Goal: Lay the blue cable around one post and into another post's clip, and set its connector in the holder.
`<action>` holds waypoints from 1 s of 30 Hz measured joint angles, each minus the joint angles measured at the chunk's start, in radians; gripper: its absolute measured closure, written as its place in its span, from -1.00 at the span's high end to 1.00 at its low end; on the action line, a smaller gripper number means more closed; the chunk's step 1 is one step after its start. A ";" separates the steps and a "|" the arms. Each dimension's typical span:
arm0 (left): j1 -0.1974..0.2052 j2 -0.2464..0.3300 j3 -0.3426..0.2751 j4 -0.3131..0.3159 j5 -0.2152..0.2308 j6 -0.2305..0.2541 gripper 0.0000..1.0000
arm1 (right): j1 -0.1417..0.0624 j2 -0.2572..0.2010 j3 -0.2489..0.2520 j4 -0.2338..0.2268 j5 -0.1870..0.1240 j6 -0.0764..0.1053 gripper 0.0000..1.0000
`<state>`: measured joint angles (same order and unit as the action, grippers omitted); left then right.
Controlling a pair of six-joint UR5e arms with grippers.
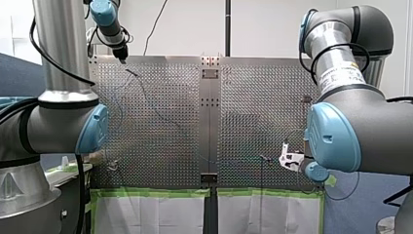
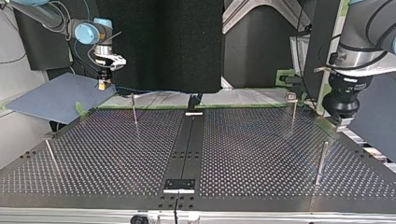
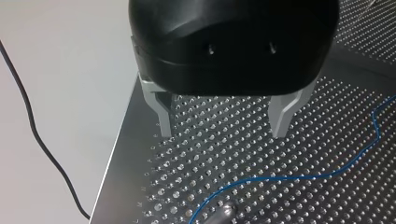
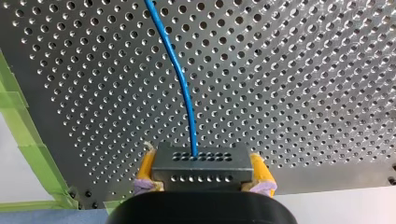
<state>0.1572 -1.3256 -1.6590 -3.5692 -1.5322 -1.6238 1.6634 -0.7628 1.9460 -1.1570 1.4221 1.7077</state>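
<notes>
Your right gripper (image 4: 203,171) is clamped on the one connector (image 4: 201,161), a grey block pinched between two yellow pads (image 4: 145,169). The single blue cable (image 4: 184,88) leaves the block's face and runs straight ahead over the table (image 2: 261,154). That gripper sits close to the table's edge, where green tape (image 4: 28,140) lines the rim, so room on that side is tight. Your left gripper (image 3: 224,123) hangs unclenched and holds nothing, its two metal fingers (image 3: 163,116) spread wide just above the holes. The cable snakes across the table ahead of those fingers, apart from them. The table's edge runs just beside one finger, and past it one black cord (image 3: 32,126) trails over a pale surface. Count four posts (image 2: 134,108) in the top view: two at its left and two at its right, one nearer the camera on each side. All four stand upright and well apart, leaving a broad lane down the middle. From the front view, the left gripper is at the far left corner and the right gripper is near the near edge at the right.
</notes>
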 joint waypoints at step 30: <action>-0.014 0.000 0.000 -0.004 -0.092 -0.026 1.00 | 0.003 0.000 0.000 0.000 -0.001 0.000 -1.00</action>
<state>0.1437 -1.3256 -1.6594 -3.5730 -1.6246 -1.6502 1.6667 -0.7627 1.9460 -1.1571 1.4216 1.7076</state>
